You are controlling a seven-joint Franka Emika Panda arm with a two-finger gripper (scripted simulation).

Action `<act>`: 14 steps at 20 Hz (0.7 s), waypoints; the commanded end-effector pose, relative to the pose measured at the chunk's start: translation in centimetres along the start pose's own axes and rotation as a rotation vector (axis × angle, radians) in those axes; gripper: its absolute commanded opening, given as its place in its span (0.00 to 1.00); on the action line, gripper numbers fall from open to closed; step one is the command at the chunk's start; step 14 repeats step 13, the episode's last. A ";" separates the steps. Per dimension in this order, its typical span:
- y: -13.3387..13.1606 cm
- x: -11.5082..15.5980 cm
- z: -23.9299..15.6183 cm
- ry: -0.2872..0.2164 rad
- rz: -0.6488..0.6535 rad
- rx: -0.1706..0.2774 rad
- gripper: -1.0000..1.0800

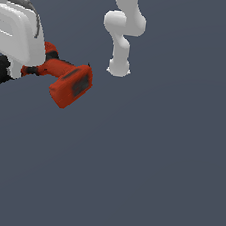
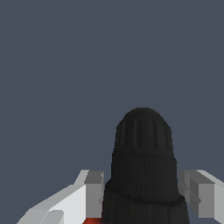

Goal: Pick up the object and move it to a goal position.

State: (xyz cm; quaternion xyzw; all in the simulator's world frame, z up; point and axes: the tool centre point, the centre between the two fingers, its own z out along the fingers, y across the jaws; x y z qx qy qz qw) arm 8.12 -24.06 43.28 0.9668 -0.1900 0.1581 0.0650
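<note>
One item of work is listed: a red-orange drill (image 1: 68, 81) with a boxy red battery base and black accents, seen near the exterior view's left edge, in the upper part of the picture.

Hand (image 2: 142, 192): two pale grey fingers (image 2: 94, 188) stand on either side of the drill's black ribbed chuck in the wrist view, pinching the drill between them. A sliver of red body shows just beside the lower end of the chuck. In the exterior view the hand itself is mostly hidden behind the white arm casing (image 1: 17, 32) at the left edge.

Drill attitude: lying roughly sideways, battery base toward the exterior view's right, handle running back toward the casing.

Surroundings: a uniform dark slate-blue ground (image 1: 136, 178) fills both views, with no visible edge, seam, corner or wall; whether the drill touches it cannot be told.

Arm: white jointed links (image 1: 123, 30) stand near the upper middle of the exterior view, apart from the drill.
</note>
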 end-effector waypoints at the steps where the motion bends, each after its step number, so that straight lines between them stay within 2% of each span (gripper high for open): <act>1: 0.4 0.8 -1.3 0.008 0.000 0.001 0.00; 14: 1.0 2.0 -2.6 0.008 0.002 0.000 0.00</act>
